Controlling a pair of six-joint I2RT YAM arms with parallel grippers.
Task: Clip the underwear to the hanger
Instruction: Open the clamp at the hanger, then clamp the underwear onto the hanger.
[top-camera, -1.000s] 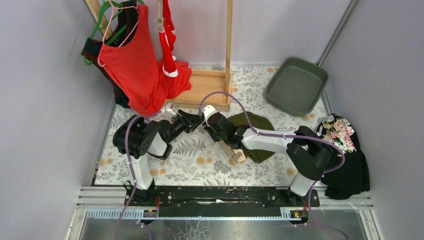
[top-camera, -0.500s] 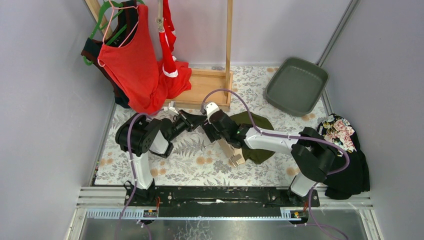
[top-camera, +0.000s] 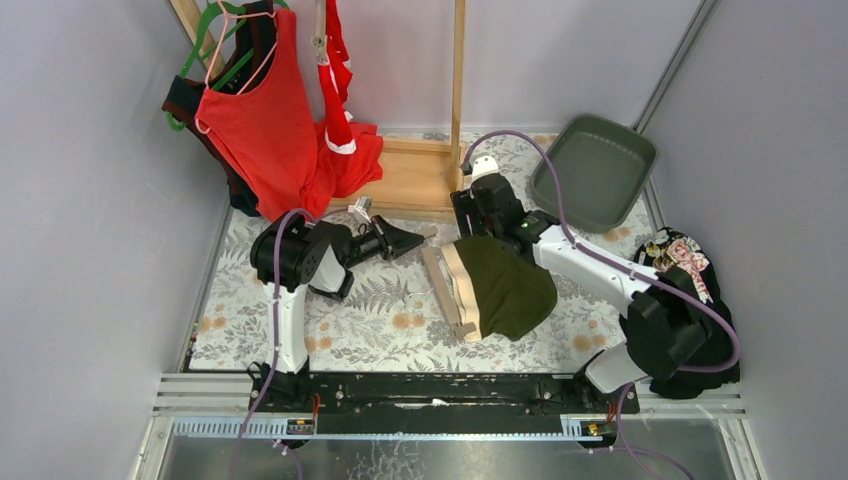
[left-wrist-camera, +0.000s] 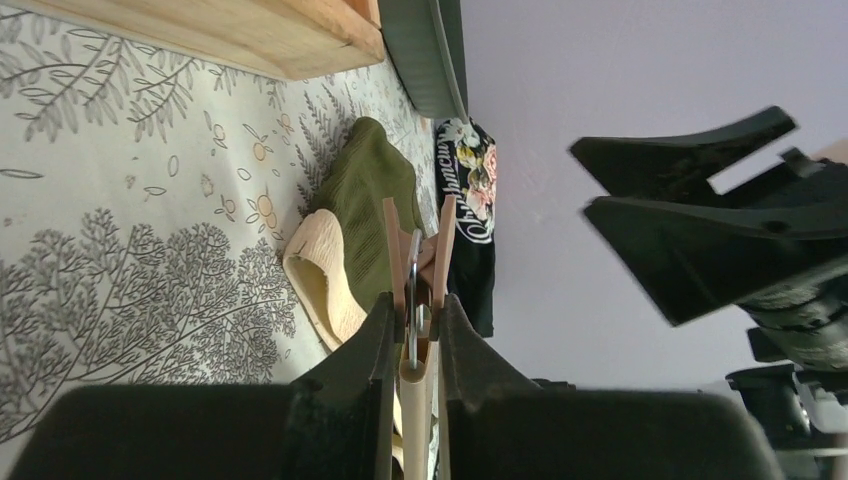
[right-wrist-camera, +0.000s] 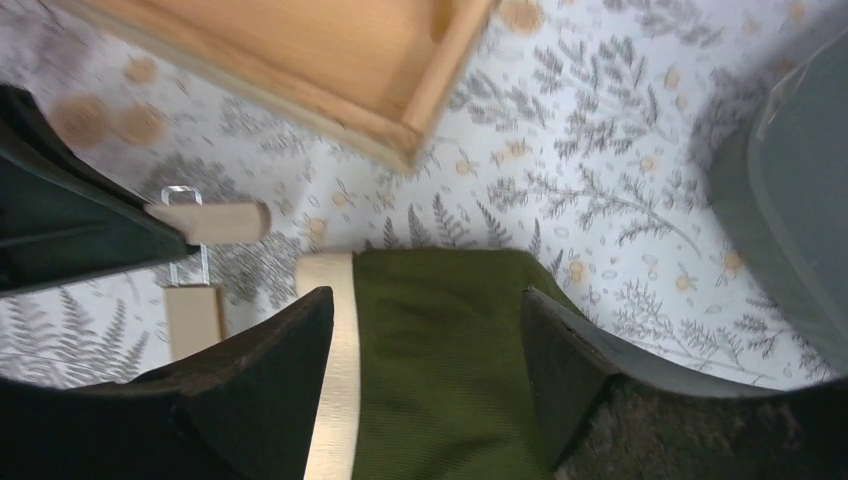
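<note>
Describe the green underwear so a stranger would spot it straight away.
Start at the floral-patterned table, then look just in front of the wooden rack base, near the middle. The dark olive briefs lie there: the only green cloth, edged by a cream waistband, unlike the red garments hanging at back left.

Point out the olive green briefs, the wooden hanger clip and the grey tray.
olive green briefs (top-camera: 510, 285), top view, middle of the green fabric.
hanger clip (left-wrist-camera: 393, 255), left wrist view, its left wooden prong.
grey tray (top-camera: 590, 175), top view, its bare floor.

Matt olive cloth briefs, smooth wooden hanger, matt plastic tray.
</note>
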